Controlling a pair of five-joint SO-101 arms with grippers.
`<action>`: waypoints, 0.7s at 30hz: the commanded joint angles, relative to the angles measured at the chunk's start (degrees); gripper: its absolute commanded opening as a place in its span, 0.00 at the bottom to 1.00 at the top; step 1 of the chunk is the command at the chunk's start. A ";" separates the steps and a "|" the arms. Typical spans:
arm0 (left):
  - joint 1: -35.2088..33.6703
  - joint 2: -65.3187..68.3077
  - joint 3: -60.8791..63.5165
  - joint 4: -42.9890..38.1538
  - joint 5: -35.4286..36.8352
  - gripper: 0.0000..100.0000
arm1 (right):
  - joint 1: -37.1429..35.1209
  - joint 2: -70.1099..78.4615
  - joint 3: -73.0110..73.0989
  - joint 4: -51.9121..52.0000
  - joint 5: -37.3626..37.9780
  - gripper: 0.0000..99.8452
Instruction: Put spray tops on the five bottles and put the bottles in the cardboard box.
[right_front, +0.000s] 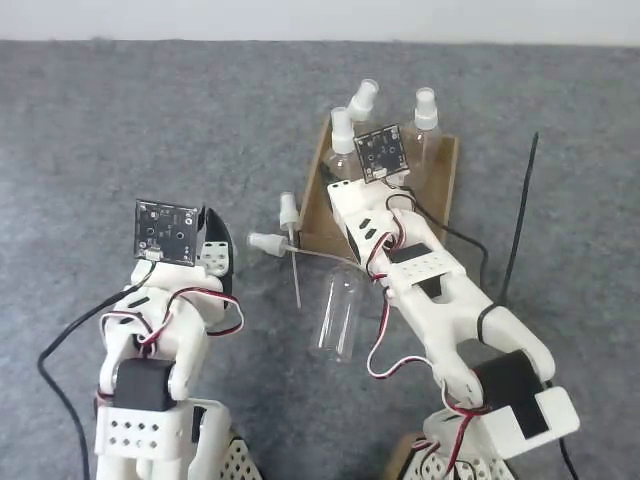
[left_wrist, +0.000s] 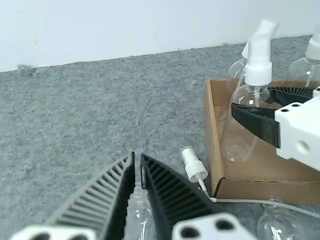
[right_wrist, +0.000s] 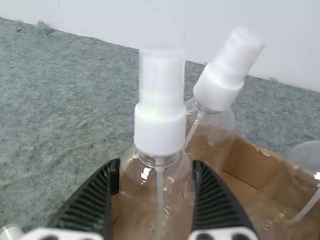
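Grey carpet (right_front: 150, 120): three capped bottles (right_front: 343, 140) in cardboard box (right_front: 316, 215), two loose spray tops (right_front: 266, 242).

We find open carpet (right_front: 150, 110) across the upper left of the high view, free to cross. At upper centre the cardboard box (right_front: 316, 200) is crowded: two capped bottles (right_front: 426, 115) stand inside, and the right gripper (right_wrist: 156, 167) clamps a third bottle (right_wrist: 150, 192) at its left side. Two loose spray tops (right_front: 266, 243) lie just left of the box, an uncapped bottle (right_front: 337, 315) below it. At lower left the left gripper (left_wrist: 137, 157) is shut and empty above open carpet. A black cable (right_front: 520, 220) lines the right.
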 joint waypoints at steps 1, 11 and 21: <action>0.00 -0.26 -0.13 -1.32 -0.09 0.01 | -0.57 -0.57 -1.76 -1.45 -0.35 0.06; 0.00 -0.26 0.22 -1.32 -0.09 0.01 | -0.66 -0.57 -1.67 -1.01 -0.26 0.12; 0.00 -0.26 0.22 -1.32 -0.09 0.01 | -0.66 -0.75 -1.67 -1.01 -0.26 0.13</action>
